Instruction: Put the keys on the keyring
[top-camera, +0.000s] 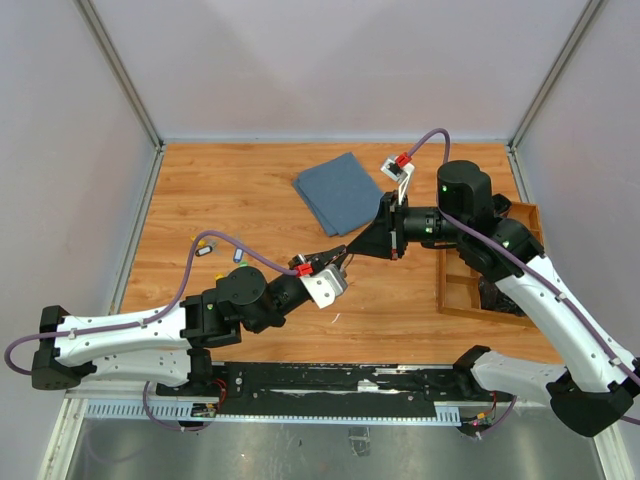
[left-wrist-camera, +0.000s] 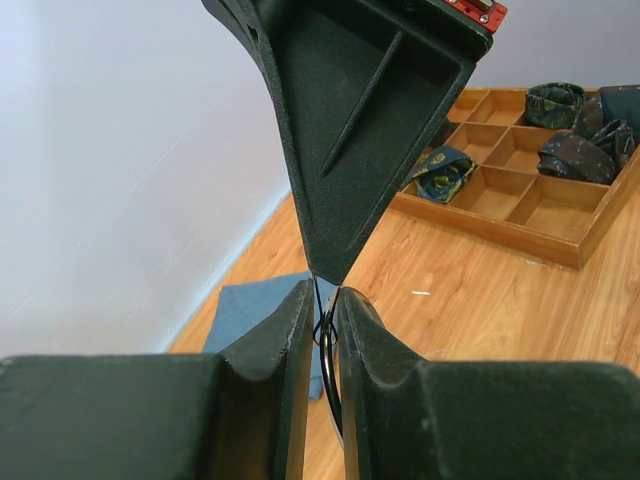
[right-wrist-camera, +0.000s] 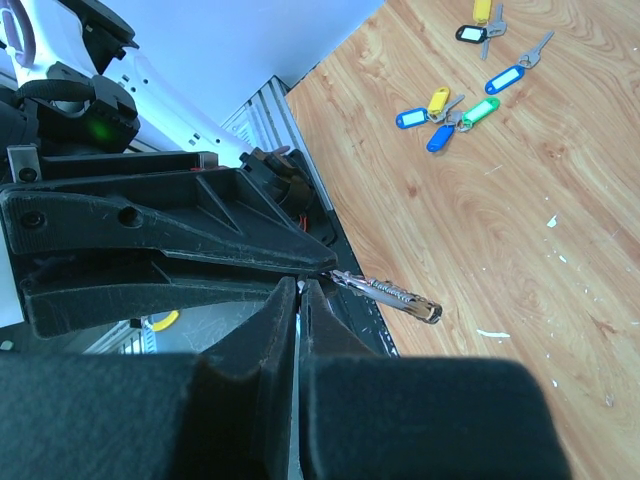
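The keyring (left-wrist-camera: 333, 350), a thin wire ring seen edge-on, stands in the narrow slit between my left gripper's (left-wrist-camera: 326, 295) fingers. My right gripper (left-wrist-camera: 330, 278) comes down point-first onto that ring's top, shut, with two thin wire strands running out of its tip. In the right wrist view the right gripper (right-wrist-camera: 301, 285) is shut tip to tip against the left gripper (right-wrist-camera: 325, 262), and the ring's silvery chain bit (right-wrist-camera: 400, 297) sticks out beside them. From above, both grippers (top-camera: 343, 255) meet over mid-table. The keys (right-wrist-camera: 447, 110), with coloured tags, lie loose on the wood at the left (top-camera: 206, 246).
A folded blue cloth (top-camera: 338, 190) lies at the back centre. A wooden compartment tray (top-camera: 448, 290) holding dark rolled cloths stands at the right edge. Grey walls close in the table at the back and both sides.
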